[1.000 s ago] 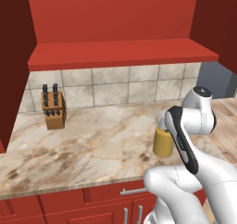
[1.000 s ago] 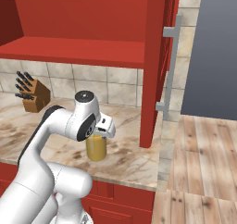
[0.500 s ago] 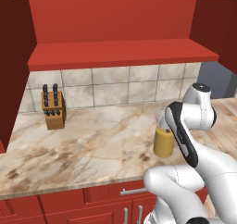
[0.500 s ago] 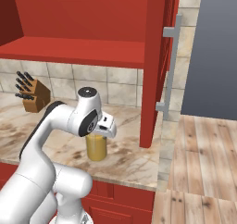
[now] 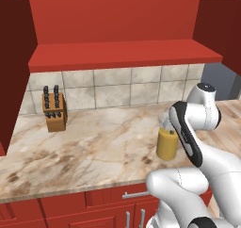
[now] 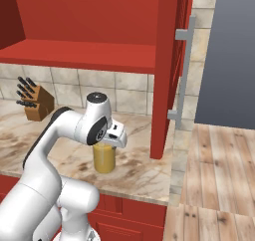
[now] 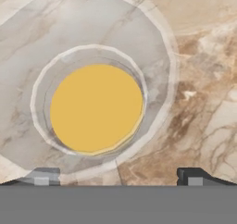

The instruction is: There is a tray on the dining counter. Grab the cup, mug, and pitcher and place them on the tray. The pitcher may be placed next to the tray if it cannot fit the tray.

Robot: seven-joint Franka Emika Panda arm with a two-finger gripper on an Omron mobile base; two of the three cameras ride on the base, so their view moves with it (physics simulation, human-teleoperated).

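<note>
— Where's the pitcher [image 6: 104, 158] at?

— Standing upright on the wall counter [image 5: 94, 147], near its front edge and well apart from the knife block [image 5: 54, 113]. You can see the orange juice in it.

— And the gripper [image 7: 118, 177]?

— Right above it, pointing straight down. From the hand's own camera you look into the glass mouth, the fingertips [image 7: 194, 177] spread wide on either side of the rim. Nothing is held.

— Why hang over it like that?

— I'd guess it's lining up to drop down and take the pitcher from above; the jaws are wide because the mouth is wide.

— Risky?

— Probably. It's tall, full and glassy, so an off-centre grip could tip or spill it.
</note>
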